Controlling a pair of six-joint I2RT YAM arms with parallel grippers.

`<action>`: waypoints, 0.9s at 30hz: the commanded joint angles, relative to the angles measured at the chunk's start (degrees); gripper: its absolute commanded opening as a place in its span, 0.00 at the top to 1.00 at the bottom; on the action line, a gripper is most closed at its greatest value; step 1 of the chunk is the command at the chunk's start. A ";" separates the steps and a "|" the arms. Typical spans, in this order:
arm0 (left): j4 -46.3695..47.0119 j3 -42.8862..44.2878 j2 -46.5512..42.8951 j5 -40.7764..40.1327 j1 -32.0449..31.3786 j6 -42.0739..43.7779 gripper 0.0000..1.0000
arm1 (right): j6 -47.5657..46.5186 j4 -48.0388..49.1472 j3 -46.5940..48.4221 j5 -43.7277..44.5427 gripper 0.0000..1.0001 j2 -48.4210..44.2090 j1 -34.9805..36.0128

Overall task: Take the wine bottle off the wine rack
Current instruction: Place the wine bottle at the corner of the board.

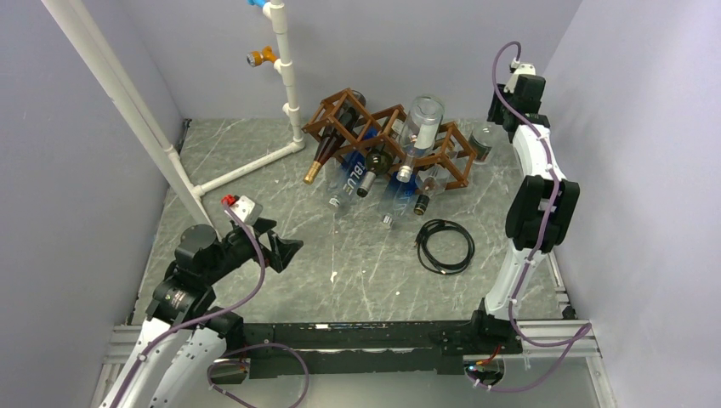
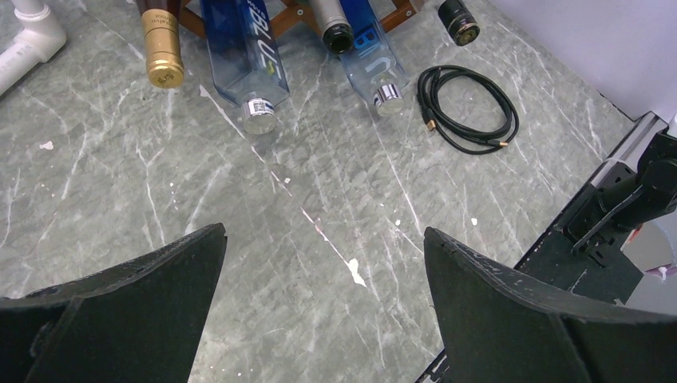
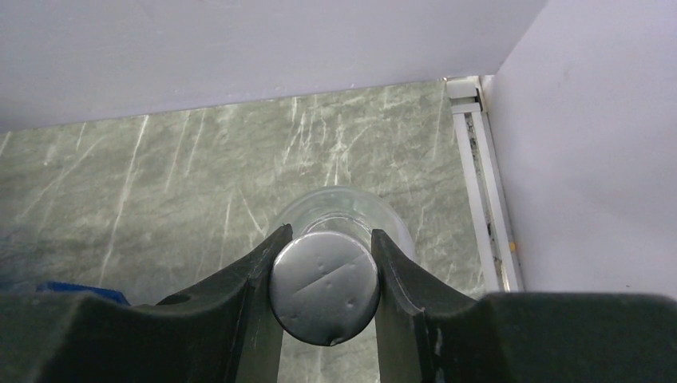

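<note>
The right gripper (image 3: 327,243) pinches only the bottle's (image 3: 345,206) slick cap (image 3: 323,291) while the left gripper (image 2: 323,239) hangs spread, so the bottle may slip free or knock the rack (image 1: 457,163).

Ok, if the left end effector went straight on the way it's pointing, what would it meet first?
Likely the wine rack or the bottles in it; its downward tilt is hard to judge.
</note>
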 commanded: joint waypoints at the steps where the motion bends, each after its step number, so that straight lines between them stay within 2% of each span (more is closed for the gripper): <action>1: 2.25 0.38 0.56 1.67 0.74 -0.22 0.00 | 1.07 8.08 4.65 -1.94 0.92 -2.68 0.15; 3: 2.44 0.25 0.37 1.78 0.83 -0.31 0.01 | 0.65 8.13 4.21 -2.21 0.84 -2.73 0.11; 11: 2.38 0.33 0.45 1.77 0.84 -0.29 0.01 | 0.65 8.25 1.18 -5.15 0.35 -4.65 0.07; 14: 2.47 0.25 0.32 1.94 0.84 -0.42 0.00 | -1.26 8.19 -0.50 -5.41 0.19 -6.38 0.07; 22: 2.80 0.24 0.34 2.95 1.00 -0.54 0.00 | -3.56 7.46 -8.44 -9.41 0.03 -15.73 -0.89; 27: 3.97 0.10 0.24 5.15 1.47 -1.07 0.00 | -6.18 5.56 -17.46 -18.06 0.01 -25.51 -2.70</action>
